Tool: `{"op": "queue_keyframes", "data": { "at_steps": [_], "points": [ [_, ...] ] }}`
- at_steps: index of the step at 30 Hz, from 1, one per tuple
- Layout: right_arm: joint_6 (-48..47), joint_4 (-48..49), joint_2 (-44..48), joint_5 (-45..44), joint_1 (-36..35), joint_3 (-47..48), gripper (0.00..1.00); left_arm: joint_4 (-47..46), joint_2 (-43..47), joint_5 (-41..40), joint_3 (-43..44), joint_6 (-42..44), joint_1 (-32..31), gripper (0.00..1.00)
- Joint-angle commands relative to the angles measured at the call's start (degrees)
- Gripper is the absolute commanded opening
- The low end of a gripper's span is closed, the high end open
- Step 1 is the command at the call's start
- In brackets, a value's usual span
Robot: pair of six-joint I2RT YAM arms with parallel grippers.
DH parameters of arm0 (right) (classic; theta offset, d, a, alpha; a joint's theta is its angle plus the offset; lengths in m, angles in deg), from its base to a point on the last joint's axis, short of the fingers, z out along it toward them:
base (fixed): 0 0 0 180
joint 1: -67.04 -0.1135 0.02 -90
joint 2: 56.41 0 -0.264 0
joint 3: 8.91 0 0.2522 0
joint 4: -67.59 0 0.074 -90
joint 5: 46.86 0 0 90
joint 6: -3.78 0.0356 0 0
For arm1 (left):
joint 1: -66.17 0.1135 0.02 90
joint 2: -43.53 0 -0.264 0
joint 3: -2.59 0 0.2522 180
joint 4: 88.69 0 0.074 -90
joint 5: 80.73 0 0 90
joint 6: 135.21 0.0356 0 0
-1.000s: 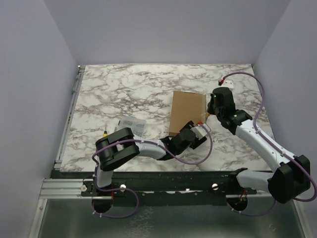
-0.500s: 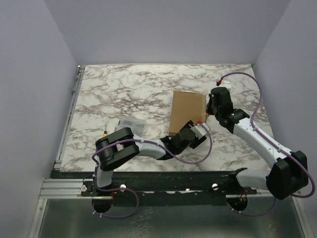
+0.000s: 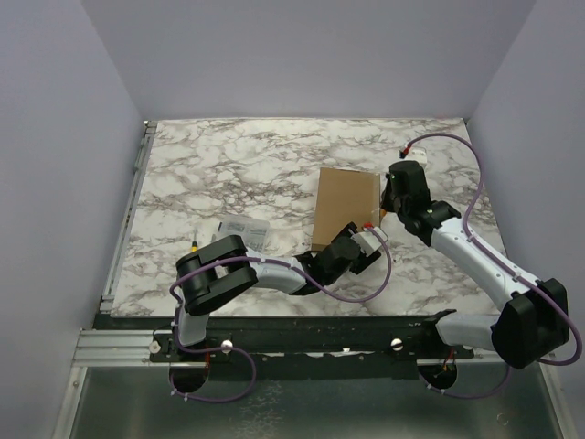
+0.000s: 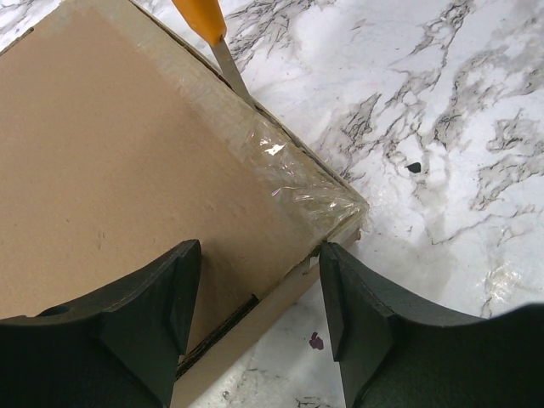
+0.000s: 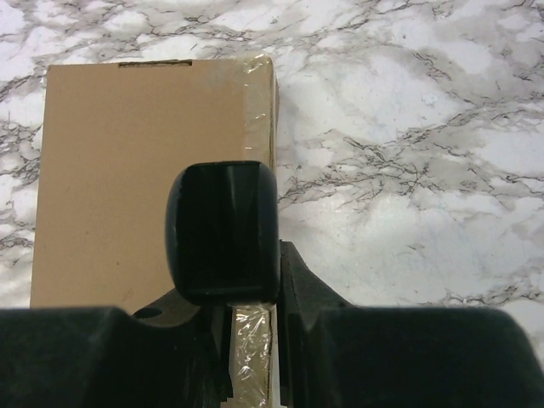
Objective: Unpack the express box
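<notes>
The express box [image 3: 345, 206] is a flat brown cardboard mailer lying closed on the marble table, with clear tape along its right edge [image 5: 255, 93]. My left gripper [image 3: 359, 245] is open at the box's near right corner [image 4: 340, 204]. One finger [image 4: 127, 323] is over the lid and the other [image 4: 382, 331] is over the table. My right gripper [image 3: 391, 206] is shut on a knife with a black butt [image 5: 223, 229]. In the left wrist view the knife's orange handle [image 4: 201, 17] and metal blade [image 4: 231, 72] meet the taped right edge.
A clear organizer case [image 3: 242, 230] of small parts lies at the near left beside the left arm. My right wrist camera [image 3: 423, 153] sits at the far right under the right arm's cable. Purple walls enclose the table on three sides.
My right gripper has lowered slightly at the box's right edge with the knife. The left gripper and the box have not moved.
</notes>
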Motion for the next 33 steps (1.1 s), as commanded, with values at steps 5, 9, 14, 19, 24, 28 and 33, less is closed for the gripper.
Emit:
{"op": "queue_keyframes", "data": {
  "at_steps": [5,9,14,19,24,28,33],
  "points": [
    [0.31,-0.04,0.44,-0.77,0.08,0.75,0.0,-0.32,-0.24,0.34,-1.18,-0.8,0.33,0.63],
    [0.11,-0.15,0.5,-1.4,0.09,0.32,0.0,-0.32,-0.1,0.21,-1.36,-0.88,0.32,0.63],
    [-0.38,-0.61,0.82,-1.69,0.09,-0.07,0.0,-0.32,-0.47,0.08,-1.38,-1.39,0.33,0.63],
    [-1.63,-0.65,1.15,-1.23,0.04,-0.85,0.0,-0.32,-0.54,-0.15,-1.44,-1.19,0.33,0.62],
    [-1.84,-0.51,1.56,-0.97,0.05,-1.62,0.0,-0.32,-0.58,-0.38,-1.54,-1.38,0.34,0.62],
    [-0.52,-1.14,1.3,0.36,0.1,-1.98,0.0,-0.32,-0.89,-0.41,-0.9,-2.28,0.36,0.62],
    [1.78,-1.92,2.78,2.13,0.03,-3.69,0.0,-0.23,-2.02,-2.11,0.05,-5.48,0.39,0.61]
  ]
}}
